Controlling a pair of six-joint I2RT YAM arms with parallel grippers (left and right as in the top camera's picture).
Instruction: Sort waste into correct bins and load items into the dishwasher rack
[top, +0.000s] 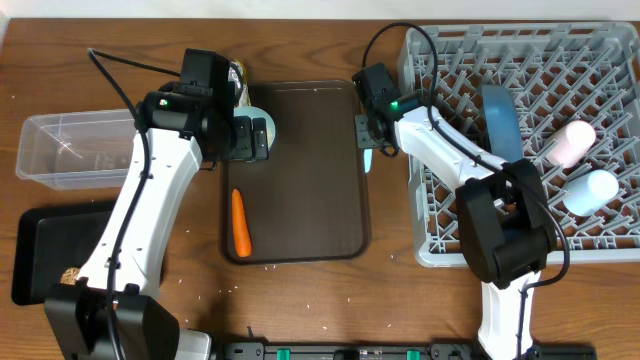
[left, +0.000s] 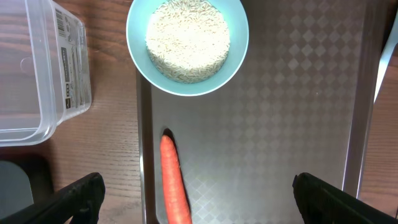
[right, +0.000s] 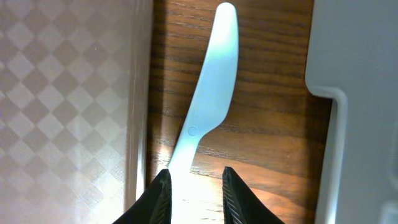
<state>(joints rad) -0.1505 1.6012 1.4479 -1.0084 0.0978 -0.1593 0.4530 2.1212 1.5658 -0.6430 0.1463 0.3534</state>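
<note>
Right gripper (right: 196, 193) straddles the pale knife (right: 208, 93), jaws narrowly parted, not squeezing, seemingly poised for pickup; it lies on the worktop (right: 273, 124) between the serving tray (right: 68, 93) and the dishwasher rack (right: 367, 62). Left gripper (left: 199, 199) hangs spread wide above the rice bowl.

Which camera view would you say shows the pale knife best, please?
The right wrist view: the pale knife fills the frame, seen against bare wood between the brown tray and the rack. Overhead shows only a short sliver; the left wrist view catches a thin strip at its right edge.
</note>
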